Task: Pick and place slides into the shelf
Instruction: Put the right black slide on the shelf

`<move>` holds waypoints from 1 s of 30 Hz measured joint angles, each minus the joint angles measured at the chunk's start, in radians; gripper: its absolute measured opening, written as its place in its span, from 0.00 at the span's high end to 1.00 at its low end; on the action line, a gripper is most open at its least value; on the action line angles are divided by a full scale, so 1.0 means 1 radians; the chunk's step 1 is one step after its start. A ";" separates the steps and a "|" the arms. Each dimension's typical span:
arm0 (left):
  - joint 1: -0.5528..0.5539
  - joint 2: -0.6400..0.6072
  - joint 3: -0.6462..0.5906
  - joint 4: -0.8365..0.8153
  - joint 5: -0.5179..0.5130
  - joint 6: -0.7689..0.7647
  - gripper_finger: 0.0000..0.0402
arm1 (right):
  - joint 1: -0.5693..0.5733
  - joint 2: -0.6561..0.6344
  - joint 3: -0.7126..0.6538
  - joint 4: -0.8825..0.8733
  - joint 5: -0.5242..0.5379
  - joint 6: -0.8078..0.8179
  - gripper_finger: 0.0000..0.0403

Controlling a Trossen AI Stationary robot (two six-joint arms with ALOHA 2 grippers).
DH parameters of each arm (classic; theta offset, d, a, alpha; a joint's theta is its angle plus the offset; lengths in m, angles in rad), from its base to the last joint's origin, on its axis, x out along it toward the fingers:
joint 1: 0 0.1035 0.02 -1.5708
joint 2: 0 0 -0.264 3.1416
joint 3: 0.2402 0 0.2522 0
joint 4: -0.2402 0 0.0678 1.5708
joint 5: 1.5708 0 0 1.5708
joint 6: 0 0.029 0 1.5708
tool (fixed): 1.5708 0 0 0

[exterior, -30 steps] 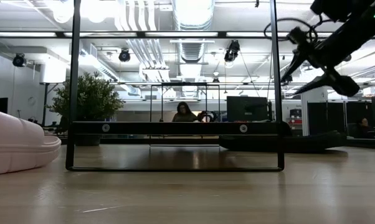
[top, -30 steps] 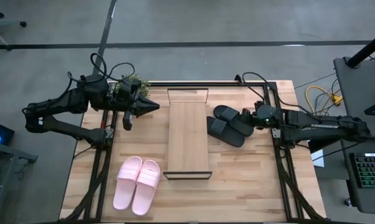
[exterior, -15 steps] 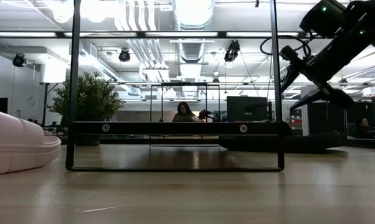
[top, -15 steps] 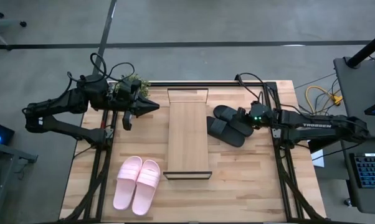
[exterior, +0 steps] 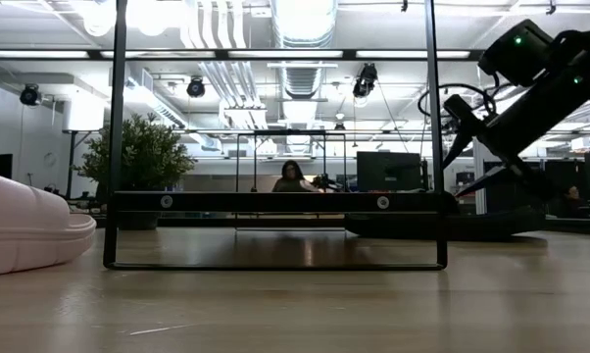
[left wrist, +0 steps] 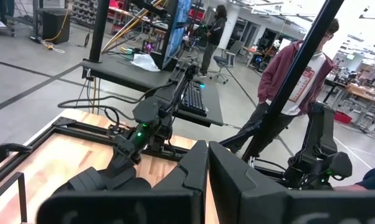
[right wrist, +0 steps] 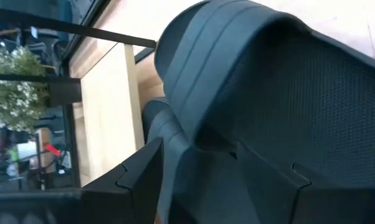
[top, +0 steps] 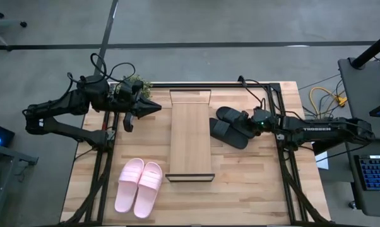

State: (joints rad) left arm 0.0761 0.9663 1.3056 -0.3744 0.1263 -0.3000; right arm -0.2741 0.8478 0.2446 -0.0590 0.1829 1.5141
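Note:
Two matte black slides [top: 228, 131] lie side by side, soles down, on the table right of the shelf [top: 190, 135]. The pale pink pair [top: 138, 187] lies near the table's left front, and shows at the edge of the low view [exterior: 25, 230]. My right gripper [top: 247, 120] is open and low over the heel end of the black slide farther from the shelf. In the right wrist view [right wrist: 225, 180] that slide's strap [right wrist: 237, 62] rises just ahead of the fingers. My left gripper [top: 157, 108] waits shut, above the table left of the shelf's far end. My right gripper stands open over the black slide farther from the shelf, coming slanting down from the table's right. One finger [right wrist: 141, 171] is on each side of the footbed behind the strap. I cannot tell whether the fingers touch it.
A small potted plant [top: 134, 83] stands at the table's far left corner behind my left arm. Dark frame rails [top: 285, 170] run along the table's left and right sides. Bare wood lies in front of the black slides. A person [left wrist: 293, 81] stands in the room beyond the table.
My right gripper has moved toward the table's left and down onto the black slides, from above them to close over the heel of the one farther from the shelf. The slides, the shelf and my left arm have kept still.

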 joint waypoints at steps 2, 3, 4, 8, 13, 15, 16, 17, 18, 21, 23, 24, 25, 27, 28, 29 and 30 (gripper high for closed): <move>0.000 0.000 0.000 0.000 0.000 0.000 1.00 | 0.000 0.000 -0.014 0.034 0.000 0.005 0.52; 0.000 0.000 0.000 0.000 0.000 0.000 1.00 | -0.002 0.000 -0.021 0.045 0.000 0.005 0.52; 0.000 0.000 0.000 0.000 0.000 0.000 1.00 | -0.003 0.000 -0.026 0.047 0.000 0.008 0.52; 0.000 0.000 0.000 0.000 0.001 0.000 1.00 | -0.018 0.000 -0.038 0.086 0.001 0.012 0.52; -0.001 0.002 0.000 -0.001 0.001 0.000 1.00 | -0.046 0.024 -0.033 0.105 0.000 0.001 0.52; -0.001 0.002 0.000 0.000 0.001 0.000 1.00 | -0.055 0.045 -0.021 0.107 -0.001 -0.013 0.52; 0.000 0.002 0.000 0.000 0.001 0.000 1.00 | -0.060 0.059 -0.015 0.115 -0.007 -0.021 0.52; 0.000 0.002 0.000 0.000 0.001 0.000 1.00 | -0.063 0.073 -0.010 0.127 -0.010 -0.026 0.52; 0.000 0.002 0.000 -0.001 0.001 0.000 1.00 | -0.067 0.091 -0.006 0.142 -0.018 -0.031 0.52; 0.000 0.002 0.000 -0.001 0.001 0.001 1.00 | -0.077 0.147 0.002 0.192 -0.041 -0.039 0.52; 0.000 0.002 0.000 -0.001 0.001 0.002 1.00 | -0.079 0.189 0.014 0.203 -0.055 -0.038 0.52; 0.000 0.002 0.000 -0.001 0.001 0.002 1.00 | -0.079 0.208 0.021 0.208 -0.065 -0.038 0.52; 0.000 0.002 0.000 -0.001 0.001 0.002 1.00 | -0.080 0.227 0.029 0.212 -0.072 -0.042 0.52; 0.000 0.002 0.000 0.000 0.001 0.001 1.00 | -0.080 0.261 0.048 0.218 -0.078 -0.058 0.53; 0.000 0.002 0.000 -0.001 0.001 0.001 1.00 | -0.080 0.274 0.057 0.220 -0.078 -0.065 0.54; 0.000 0.002 0.000 -0.001 0.001 0.000 1.00 | -0.080 0.286 0.066 0.220 -0.078 -0.073 0.56; 0.000 0.002 0.000 -0.001 0.001 -0.001 1.00 | -0.080 0.298 0.077 0.220 -0.076 -0.078 0.58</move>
State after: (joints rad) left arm 0.0761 0.9680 1.3056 -0.3752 0.1272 -0.3012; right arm -0.3538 1.1455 0.3214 0.1612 0.1074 1.4363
